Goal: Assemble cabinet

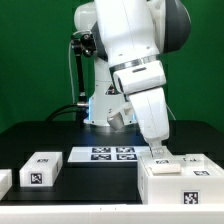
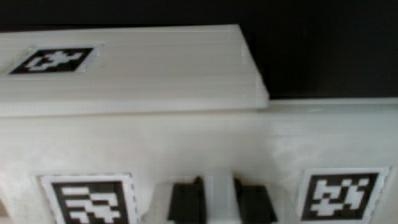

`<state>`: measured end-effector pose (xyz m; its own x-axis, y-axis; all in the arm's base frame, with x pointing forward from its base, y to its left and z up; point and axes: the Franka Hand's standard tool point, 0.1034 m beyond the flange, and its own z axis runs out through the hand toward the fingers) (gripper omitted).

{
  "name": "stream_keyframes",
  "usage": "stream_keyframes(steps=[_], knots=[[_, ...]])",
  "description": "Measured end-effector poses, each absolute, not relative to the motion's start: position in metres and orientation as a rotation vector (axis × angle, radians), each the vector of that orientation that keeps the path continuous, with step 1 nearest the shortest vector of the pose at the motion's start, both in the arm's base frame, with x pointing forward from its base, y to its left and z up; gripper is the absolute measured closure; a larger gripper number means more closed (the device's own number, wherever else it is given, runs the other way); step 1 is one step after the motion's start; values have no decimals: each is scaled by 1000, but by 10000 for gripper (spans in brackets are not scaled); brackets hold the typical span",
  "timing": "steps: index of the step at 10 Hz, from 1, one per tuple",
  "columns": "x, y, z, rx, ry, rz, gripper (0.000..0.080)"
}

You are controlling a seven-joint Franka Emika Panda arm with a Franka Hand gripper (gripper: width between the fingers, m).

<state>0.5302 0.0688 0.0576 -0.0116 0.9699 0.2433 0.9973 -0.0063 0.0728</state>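
The cabinet (image 1: 180, 186) is the large white tagged box at the front of the exterior view's right. In the wrist view its white face (image 2: 196, 140) fills the lower half, with a tag on either side. My gripper (image 1: 160, 150) reaches straight down onto the cabinet's top left edge. In the wrist view the gripper (image 2: 217, 203) has its two dark fingers (image 2: 185, 203) close together, with a thin white strip of the cabinet pinched between them. The flat white tagged surface just beyond that face in the wrist view is the cabinet's own side.
The marker board (image 1: 112, 153) lies flat in the middle of the black table. A small white tagged block (image 1: 40, 168) sits at the exterior view's left, and another white piece (image 1: 4, 180) is cut off by the left edge. The robot base stands behind.
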Motion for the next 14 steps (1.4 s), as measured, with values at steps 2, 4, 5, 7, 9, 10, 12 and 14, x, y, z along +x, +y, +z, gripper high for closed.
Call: stream_keyframes(steps=[2, 4, 5, 7, 9, 10, 12, 14], knots=[[530, 69, 58, -2119, -2124, -341, 737], [538, 69, 58, -2119, -2120, -349, 737], [551, 69, 59, -2121, -2110, -364, 737], [572, 67, 60, -2106, -2116, -390, 736], [579, 67, 61, -2103, -2120, -410, 735], [579, 67, 61, -2104, -2119, -410, 735], [579, 67, 61, -2103, -2119, -410, 735], [580, 67, 61, -2097, -2118, -403, 735]])
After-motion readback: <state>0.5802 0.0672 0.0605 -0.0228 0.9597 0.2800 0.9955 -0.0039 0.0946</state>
